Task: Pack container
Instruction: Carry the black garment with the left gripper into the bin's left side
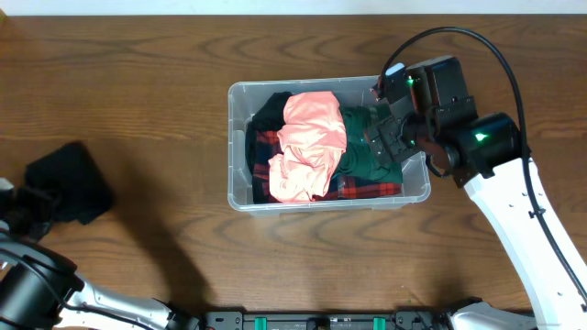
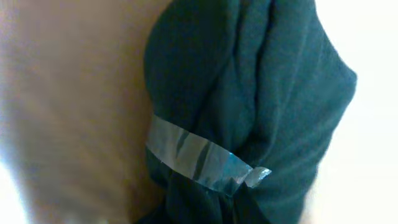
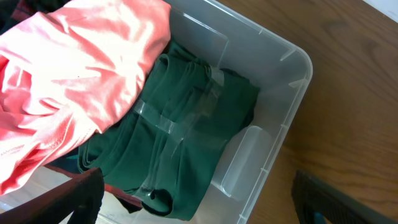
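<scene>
The clear container (image 1: pixel 237 147) stands mid-table. It holds a pink garment (image 1: pixel 307 147), a red plaid cloth (image 1: pixel 371 190), a black cloth (image 1: pixel 268 112) and a taped dark green bundle (image 1: pixel 362 151). My right gripper (image 1: pixel 385 137) hovers open over the container's right end. In the right wrist view its fingers (image 3: pixel 199 199) straddle the green bundle (image 3: pixel 186 124) beside the container wall (image 3: pixel 280 124), with the pink garment (image 3: pixel 68 74) to the left. My left gripper (image 1: pixel 27 206) is at the far left, shut on a dark taped cloth bundle (image 1: pixel 69 179), which fills the left wrist view (image 2: pixel 249 93); the fingers are hidden.
Bare wooden tabletop (image 1: pixel 138 92) surrounds the container. The table's front edge carries a black rail (image 1: pixel 321 321). The right arm (image 1: pixel 523 220) stretches from the front right corner to the container.
</scene>
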`<state>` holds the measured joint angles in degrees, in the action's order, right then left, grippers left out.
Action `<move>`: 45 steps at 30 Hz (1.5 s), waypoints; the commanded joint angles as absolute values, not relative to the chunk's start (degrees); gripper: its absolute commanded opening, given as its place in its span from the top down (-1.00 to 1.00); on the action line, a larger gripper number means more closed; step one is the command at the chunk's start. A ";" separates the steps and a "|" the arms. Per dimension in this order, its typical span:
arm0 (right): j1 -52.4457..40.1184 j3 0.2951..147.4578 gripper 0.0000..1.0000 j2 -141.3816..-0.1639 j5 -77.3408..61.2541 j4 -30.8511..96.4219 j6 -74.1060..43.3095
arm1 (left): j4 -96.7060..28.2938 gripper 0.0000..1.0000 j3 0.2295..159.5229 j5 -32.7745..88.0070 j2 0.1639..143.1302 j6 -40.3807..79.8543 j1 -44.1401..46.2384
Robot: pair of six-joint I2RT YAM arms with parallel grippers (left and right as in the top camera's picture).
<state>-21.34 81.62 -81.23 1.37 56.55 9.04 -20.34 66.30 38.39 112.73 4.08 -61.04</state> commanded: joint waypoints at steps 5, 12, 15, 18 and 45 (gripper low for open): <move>-19.86 81.60 -0.88 -81.32 1.78 56.64 8.14 | -20.23 0.88 65.63 46.06 105.47 5.28 -51.11; -15.53 81.60 -0.89 -81.32 2.55 57.74 5.67 | -20.34 0.89 68.05 48.86 91.42 10.50 -34.46; -14.74 81.60 -0.89 -81.32 2.59 58.33 5.37 | -21.28 0.88 68.18 48.80 85.23 12.64 -26.81; -14.13 81.60 -0.89 -81.32 2.57 58.24 5.34 | -24.93 0.88 68.16 45.91 80.18 15.55 -18.02; -14.72 81.60 -0.83 -81.32 -11.62 56.16 10.61 | -26.85 0.04 56.47 26.98 77.78 35.05 9.34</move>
<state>-14.59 81.60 -81.23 -2.20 57.17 7.14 -26.57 55.64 25.63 79.92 36.34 8.93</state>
